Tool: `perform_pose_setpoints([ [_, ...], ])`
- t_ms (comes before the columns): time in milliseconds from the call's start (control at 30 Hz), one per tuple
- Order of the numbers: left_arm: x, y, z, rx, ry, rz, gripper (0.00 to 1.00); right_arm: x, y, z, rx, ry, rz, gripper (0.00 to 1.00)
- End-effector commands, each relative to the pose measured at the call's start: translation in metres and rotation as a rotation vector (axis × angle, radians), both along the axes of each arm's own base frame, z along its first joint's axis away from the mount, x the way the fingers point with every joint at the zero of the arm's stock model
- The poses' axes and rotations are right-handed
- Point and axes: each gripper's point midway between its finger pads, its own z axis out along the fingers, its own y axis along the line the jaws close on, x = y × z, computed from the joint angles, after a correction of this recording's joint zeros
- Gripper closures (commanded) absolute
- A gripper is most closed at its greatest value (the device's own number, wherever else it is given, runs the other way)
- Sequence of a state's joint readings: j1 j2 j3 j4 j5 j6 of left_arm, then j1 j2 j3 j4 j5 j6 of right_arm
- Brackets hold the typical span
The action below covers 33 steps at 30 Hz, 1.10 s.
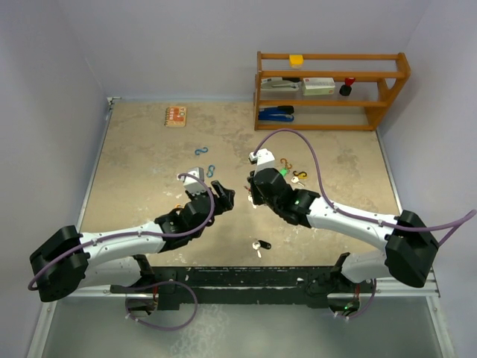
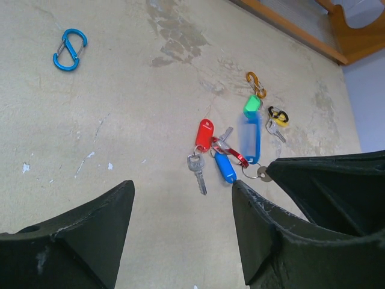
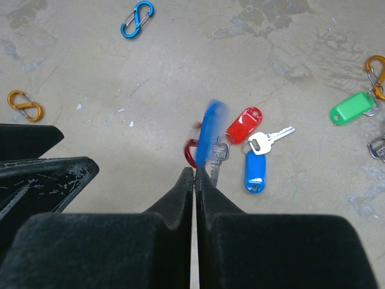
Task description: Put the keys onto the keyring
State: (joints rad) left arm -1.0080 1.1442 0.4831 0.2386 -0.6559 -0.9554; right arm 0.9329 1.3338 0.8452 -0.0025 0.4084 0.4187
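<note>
My right gripper [image 3: 195,170] is shut on the small ring of a blue-tagged key [image 3: 210,139], which dangles blurred from its tips just above the table. Under it lies a red clip [image 3: 190,154] beside a red-tagged key [image 3: 243,124], a silver key [image 3: 218,158] and a second blue tag [image 3: 254,170] with a pale key [image 3: 271,138]. My left gripper [image 2: 182,186] is open and empty, close on the left of this cluster [image 2: 207,150]. A green tag [image 2: 252,103] and a yellow-and-black key [image 2: 278,115] lie further off. A black-headed key [image 1: 261,245] lies nearer the bases.
Blue S-clips [image 1: 201,151] [image 1: 211,170] lie left of the grippers, and an orange clip [image 2: 255,84] lies by the green tag. Another orange clip [image 3: 25,105] lies near the left gripper. A wooden shelf [image 1: 332,89] stands at the back right, a small notebook [image 1: 176,115] at the back left.
</note>
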Motion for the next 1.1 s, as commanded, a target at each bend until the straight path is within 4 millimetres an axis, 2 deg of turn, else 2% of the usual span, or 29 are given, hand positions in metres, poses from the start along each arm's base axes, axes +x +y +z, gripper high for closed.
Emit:
perform_pose_setpoints([
  [0, 0.009, -0.002, 0.021, -0.062, -0.046, 0.041, 0.37, 0.008, -0.001, 0.022, 0.026, -0.055, -0.027, 1.00],
  [367, 0.006, 0.006, 0.018, -0.029, -0.031, 0.051, 0.37, 0.013, -0.010, 0.031, -0.010, -0.083, -0.049, 1.00],
  [533, 0.004, 0.009, 0.018, -0.025, -0.031, 0.055, 0.37, 0.017, -0.021, 0.031, -0.050, -0.093, -0.071, 1.00],
  [600, 0.004, 0.010, 0.017, -0.018, -0.029, 0.055, 0.37, 0.024, -0.022, 0.046, -0.041, -0.117, -0.088, 1.00],
  [700, 0.004, 0.011, 0.017, -0.010, -0.027, 0.055, 0.37, 0.034, -0.037, 0.051, -0.044, -0.115, -0.127, 1.00],
  [900, 0.004, 0.009, 0.012, 0.016, -0.009, 0.048, 0.37, 0.071, -0.084, 0.056, -0.014, -0.105, -0.245, 1.00],
  [1067, 0.004, 0.011, 0.012, 0.033, 0.001, 0.052, 0.36, 0.095, -0.109, 0.059, -0.018, -0.102, -0.312, 1.00],
])
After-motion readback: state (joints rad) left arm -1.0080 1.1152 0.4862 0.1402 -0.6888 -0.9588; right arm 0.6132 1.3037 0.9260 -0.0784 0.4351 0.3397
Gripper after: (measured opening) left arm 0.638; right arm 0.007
